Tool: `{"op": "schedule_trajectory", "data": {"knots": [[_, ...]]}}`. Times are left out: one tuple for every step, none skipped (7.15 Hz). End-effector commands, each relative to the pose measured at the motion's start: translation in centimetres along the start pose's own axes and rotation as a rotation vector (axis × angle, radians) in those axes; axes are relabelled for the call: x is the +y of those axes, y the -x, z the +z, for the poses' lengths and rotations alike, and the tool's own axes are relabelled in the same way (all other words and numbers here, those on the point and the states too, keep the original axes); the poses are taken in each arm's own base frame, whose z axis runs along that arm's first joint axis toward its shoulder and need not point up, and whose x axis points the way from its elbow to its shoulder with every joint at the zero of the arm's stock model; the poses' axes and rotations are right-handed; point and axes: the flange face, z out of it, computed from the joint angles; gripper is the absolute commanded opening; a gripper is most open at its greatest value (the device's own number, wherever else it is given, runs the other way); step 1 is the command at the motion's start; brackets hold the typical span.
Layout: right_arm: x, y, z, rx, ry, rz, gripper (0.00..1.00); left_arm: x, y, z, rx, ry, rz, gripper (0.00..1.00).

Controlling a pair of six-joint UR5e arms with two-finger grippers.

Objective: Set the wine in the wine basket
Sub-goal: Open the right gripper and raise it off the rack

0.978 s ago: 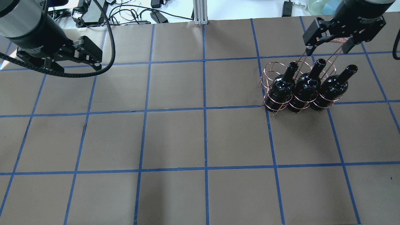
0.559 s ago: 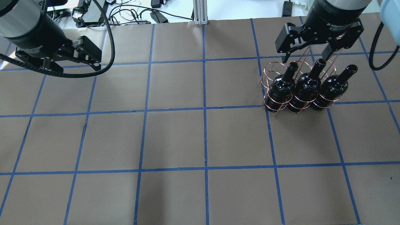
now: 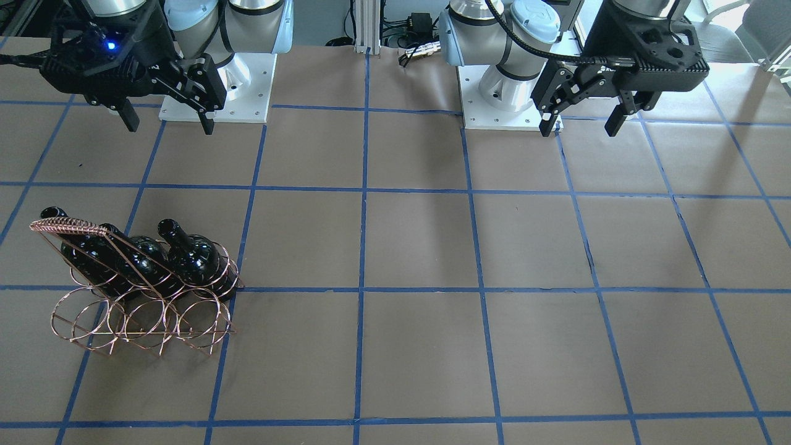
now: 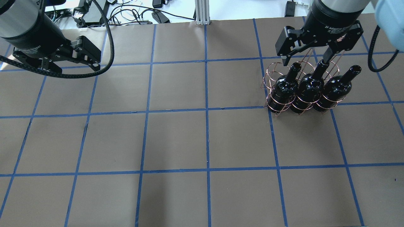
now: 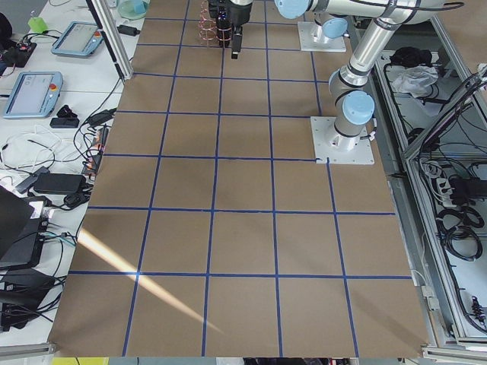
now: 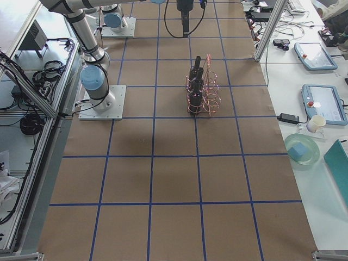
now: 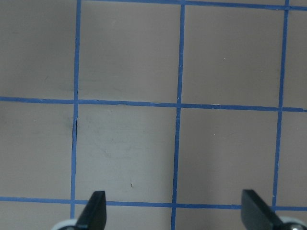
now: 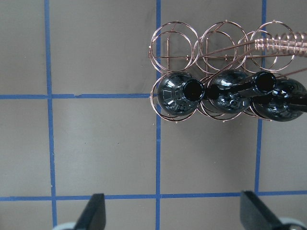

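From across the table, the wine basket [image 3: 148, 321] sits on the brown paper table [image 3: 420, 247], which has a grid of blue tape lines [image 3: 364, 185]. The basket is thin, shiny copper wire bent into round rings, in two rows of three. Three wine bottles [image 3: 196, 262] stand in the row nearer the robot, one in each ring. They are smooth, glossy, almost black glass with round shoulders and thin necks. The other three rings are empty. The right gripper [image 3: 170, 125] and the left gripper [image 3: 578, 128] hang up by the robot's bases, fingers spread, holding nothing.

From overhead, the right gripper is above the far side of the basket, with its fingers wide apart. The left gripper is far away at the other end of the table.

From the right end of the table, the bottles stand straight up with their necks on top.

The left wrist camera shows two black fingertips [image 7: 96, 211] far apart over bare paper and tape.

The right wrist camera looks down into the bottles' open round mouths. A coiled wire handle [image 8: 283, 42] crosses above them. The fingertips here are wide apart too, and nothing is between them.
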Motion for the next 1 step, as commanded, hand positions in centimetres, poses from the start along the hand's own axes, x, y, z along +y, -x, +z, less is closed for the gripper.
{"op": "schedule_trajectory", "data": {"knots": [[-0.02, -0.27, 0.40, 0.016, 0.006, 0.001, 1.00, 0.02, 0.07, 0.02, 0.000, 0.000, -0.001, 1.00]]}}
